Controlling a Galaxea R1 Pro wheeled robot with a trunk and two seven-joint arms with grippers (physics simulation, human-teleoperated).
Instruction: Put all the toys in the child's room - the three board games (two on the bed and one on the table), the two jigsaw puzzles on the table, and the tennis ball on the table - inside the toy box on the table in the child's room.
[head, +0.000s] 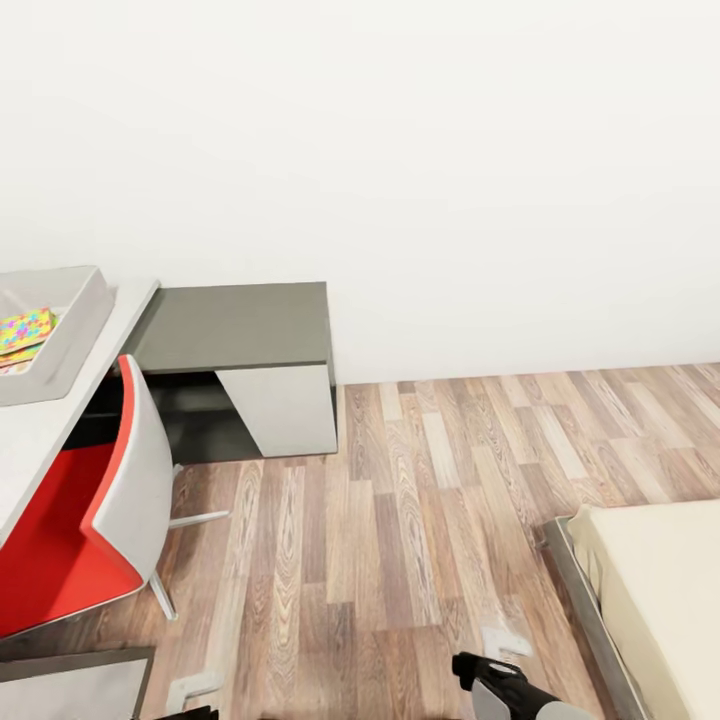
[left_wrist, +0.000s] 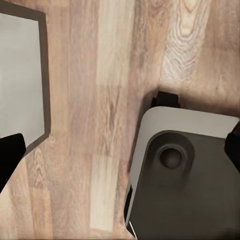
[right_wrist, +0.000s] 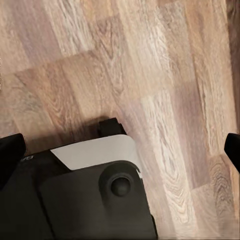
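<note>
Toy box (head: 85, 310) holding a jigsaw puzzle (head: 25, 330) sits on the desk (head: 40, 420), far left, well apart from my right tool (head: 470, 668); both tools' fingers spread open over floor (head: 400, 520).

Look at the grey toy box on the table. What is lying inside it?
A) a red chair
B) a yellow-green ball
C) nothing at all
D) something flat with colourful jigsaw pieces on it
D: in the head view the toy box on the table holds a jigsaw puzzle, a flat thing patterned in yellow, pink, blue and orange.
</note>
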